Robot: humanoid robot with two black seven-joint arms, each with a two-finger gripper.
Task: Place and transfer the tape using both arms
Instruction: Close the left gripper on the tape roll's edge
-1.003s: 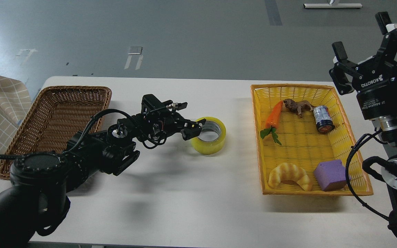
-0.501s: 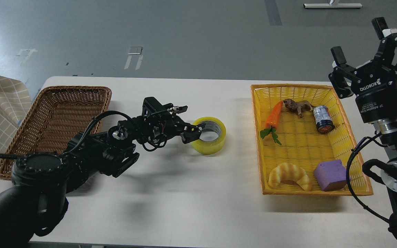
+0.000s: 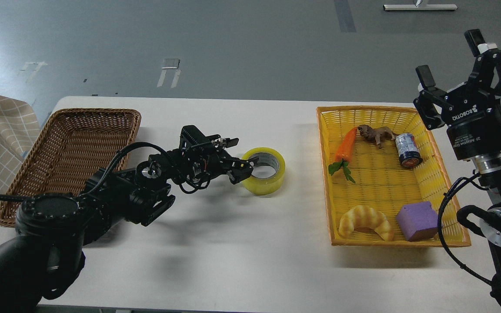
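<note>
The tape, a yellow translucent roll with a grey-white core, lies flat on the white table near its middle. My left gripper reaches in low from the left. Its fingers sit on either side of the roll's left wall, one in the core hole and one outside, closed on the wall. The roll rests on the table. My right gripper is raised at the far right, beside the yellow basket, with its fingers spread wide and nothing between them.
A brown wicker basket stands at the left. A yellow basket at the right holds a carrot, a toy animal, a can, a croissant and a purple block.
My left gripper has dropped a little and its fingers have drawn in on the tape's left wall. My right gripper has drifted slightly down. The tape has not moved.
</note>
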